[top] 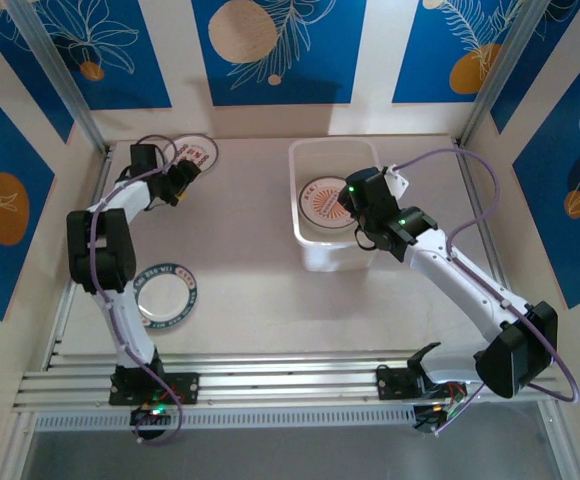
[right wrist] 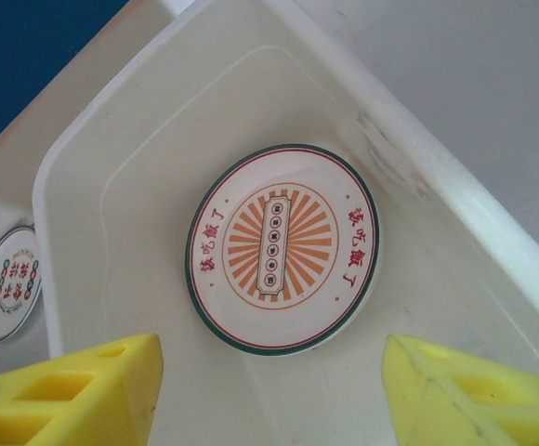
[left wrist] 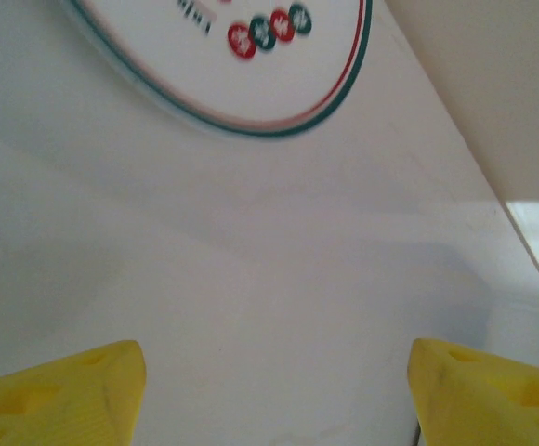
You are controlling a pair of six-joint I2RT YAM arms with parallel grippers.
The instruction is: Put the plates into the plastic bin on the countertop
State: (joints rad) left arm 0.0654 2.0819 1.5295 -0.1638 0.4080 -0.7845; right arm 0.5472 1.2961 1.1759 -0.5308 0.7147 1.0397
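Note:
A white plate with an orange sunburst centre [right wrist: 283,246] lies flat inside the plastic bin [right wrist: 455,186], also visible from above as the plate [top: 325,197] in the bin [top: 322,256]. My right gripper [right wrist: 274,390] hovers over the bin, open, with nothing between its yellow fingers; from above this gripper [top: 355,200] covers part of the bin. A second plate with a red and green rim [top: 192,155] lies on the countertop [top: 250,230] at the back left. My left gripper [top: 180,185] is just short of it, open and empty [left wrist: 277,390], with that plate [left wrist: 251,56] ahead. A third, dark-green-rimmed plate [top: 167,293] lies by the left arm.
Cream walls with blue panels close in the countertop on three sides. An aluminium rail [top: 270,375] runs along the near edge. The right wrist view catches the back-left plate [right wrist: 6,283] beyond the bin's corner.

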